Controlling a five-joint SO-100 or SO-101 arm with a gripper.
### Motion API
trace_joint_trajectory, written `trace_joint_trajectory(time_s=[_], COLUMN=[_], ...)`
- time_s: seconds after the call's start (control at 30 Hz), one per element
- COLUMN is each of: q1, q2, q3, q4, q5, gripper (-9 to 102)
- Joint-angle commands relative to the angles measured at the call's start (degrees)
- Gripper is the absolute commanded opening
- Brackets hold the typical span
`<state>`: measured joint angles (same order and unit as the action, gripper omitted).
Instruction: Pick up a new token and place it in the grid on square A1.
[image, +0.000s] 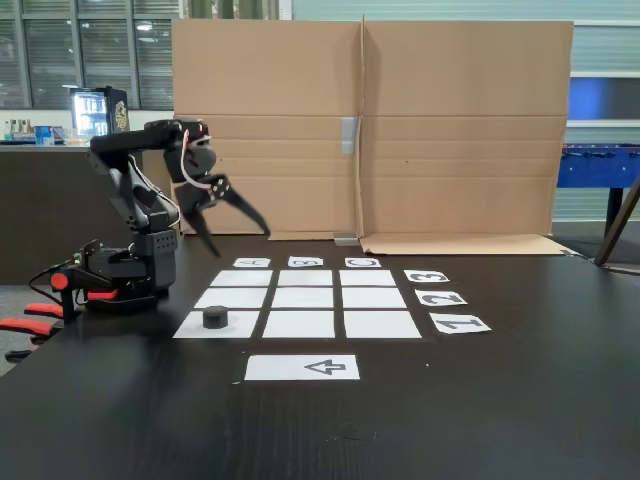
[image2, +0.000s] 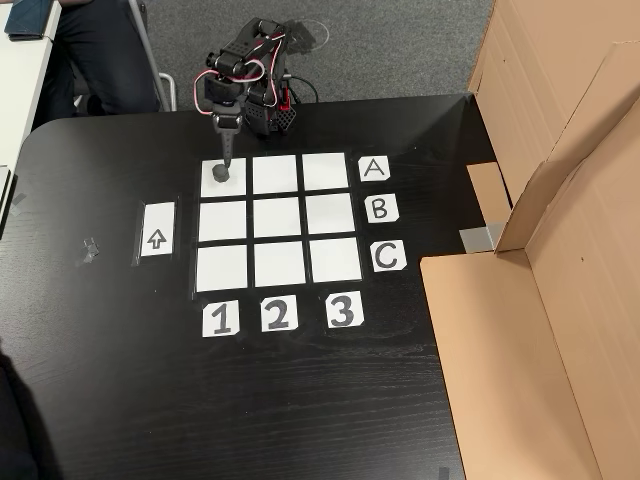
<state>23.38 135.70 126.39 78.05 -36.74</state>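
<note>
Token (image: 215, 318) on square A1 (image: 190, 327), below open hand (image: 238, 240)

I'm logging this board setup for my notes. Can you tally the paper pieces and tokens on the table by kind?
Blank white grid cells: 9
Letter labels: 3
Number labels: 3
Arrow sheet: 1
Black token: 1, on the A1 corner cell
Total: 17

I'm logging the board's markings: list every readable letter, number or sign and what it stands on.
"A", "B", "C": paper labels along one edge of the grid.
"1", "2", "3": labels along the adjoining edge.
Arrow sign: separate white sheet.
Lit cabinet graphics: too blurred.
</note>
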Motion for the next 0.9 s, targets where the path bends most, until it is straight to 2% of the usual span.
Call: trace_joint_trajectory(time_s=[0.0,0.37,0.6,0.87], q1=[-5.01,-19.07,-20.92,-26.37], q2=[1.14,0.35,-7.12,-8.53], q3=[-5.89,-8.44,-8.09,-7.65], q4=[-0.18,-14.15,-26.1,-34.8], q5=[6.24,24.87,30.94,36.91], gripper=[38,38,38,38])
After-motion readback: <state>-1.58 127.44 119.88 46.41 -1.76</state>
